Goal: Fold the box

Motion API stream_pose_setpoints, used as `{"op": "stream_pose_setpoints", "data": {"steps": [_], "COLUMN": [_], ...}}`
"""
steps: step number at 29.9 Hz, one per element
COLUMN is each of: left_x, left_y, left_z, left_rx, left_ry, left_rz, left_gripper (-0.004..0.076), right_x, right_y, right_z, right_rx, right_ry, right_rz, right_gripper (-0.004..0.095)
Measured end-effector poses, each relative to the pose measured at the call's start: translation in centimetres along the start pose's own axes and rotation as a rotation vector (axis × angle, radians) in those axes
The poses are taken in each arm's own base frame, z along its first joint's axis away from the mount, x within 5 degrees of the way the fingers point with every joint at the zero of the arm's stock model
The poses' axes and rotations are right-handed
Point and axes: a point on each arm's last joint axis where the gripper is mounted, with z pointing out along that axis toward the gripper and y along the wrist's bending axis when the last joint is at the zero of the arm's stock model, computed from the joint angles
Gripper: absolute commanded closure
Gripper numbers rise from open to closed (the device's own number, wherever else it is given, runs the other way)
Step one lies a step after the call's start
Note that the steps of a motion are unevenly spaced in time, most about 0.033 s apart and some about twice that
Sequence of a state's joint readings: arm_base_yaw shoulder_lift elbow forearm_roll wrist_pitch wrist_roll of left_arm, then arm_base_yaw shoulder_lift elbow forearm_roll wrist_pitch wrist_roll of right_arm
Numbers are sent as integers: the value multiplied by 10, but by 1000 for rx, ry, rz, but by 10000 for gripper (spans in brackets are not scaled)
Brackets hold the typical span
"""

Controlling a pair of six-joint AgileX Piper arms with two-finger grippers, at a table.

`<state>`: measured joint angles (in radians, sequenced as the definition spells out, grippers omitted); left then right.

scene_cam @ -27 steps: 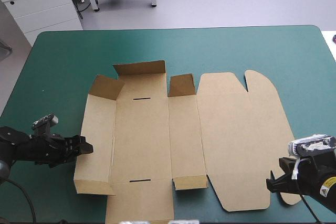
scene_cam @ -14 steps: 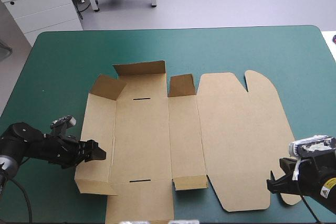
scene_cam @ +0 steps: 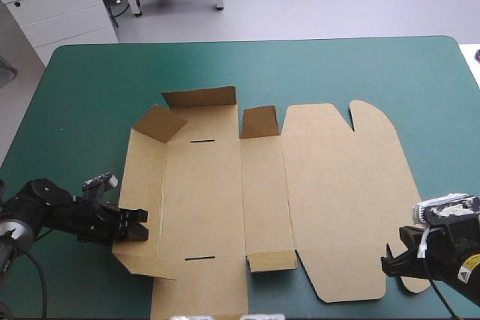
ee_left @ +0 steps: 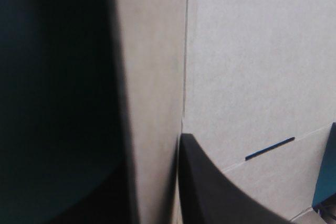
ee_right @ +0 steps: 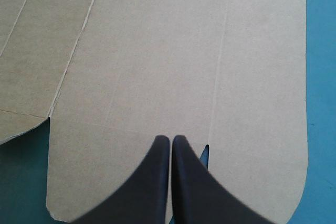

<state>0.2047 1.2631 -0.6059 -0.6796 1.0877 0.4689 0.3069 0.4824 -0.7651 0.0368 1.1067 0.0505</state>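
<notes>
On teal-green cover (scene_cam: 337, 65), brown box (scene_cam: 225, 185)

box (scene_cam: 330, 185): plain brown, two thin dark slots | table cover (scene_cam: 315, 65): teal-green | fingers (ee_right: 189, 187): black

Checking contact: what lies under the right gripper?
The right gripper hangs over the box, its flat lid panel. The teal-green cover shows beside it; anything beneath the board is hidden.
</notes>
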Motion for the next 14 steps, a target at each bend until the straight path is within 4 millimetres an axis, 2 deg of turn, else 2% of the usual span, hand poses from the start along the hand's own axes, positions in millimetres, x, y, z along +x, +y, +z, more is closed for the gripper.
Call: {"op": "stream_pose_setpoints", "data": {"steps": [8, 14], "left_x": [-4, -28], "left_y": [-3, -13], "left_z": [-4, -29], "left_rx": [-4, -56], "left_ry": [-27, -128], "left_rz": [15, 145], "left_gripper": [734, 734], "right_x": [2, 8], "right_y": [0, -1], "right_z": [0, 0], "right_rx": [3, 9], "right_ry": [27, 84], "right_rz": [-2, -39], "right_gripper": [909, 909]}}
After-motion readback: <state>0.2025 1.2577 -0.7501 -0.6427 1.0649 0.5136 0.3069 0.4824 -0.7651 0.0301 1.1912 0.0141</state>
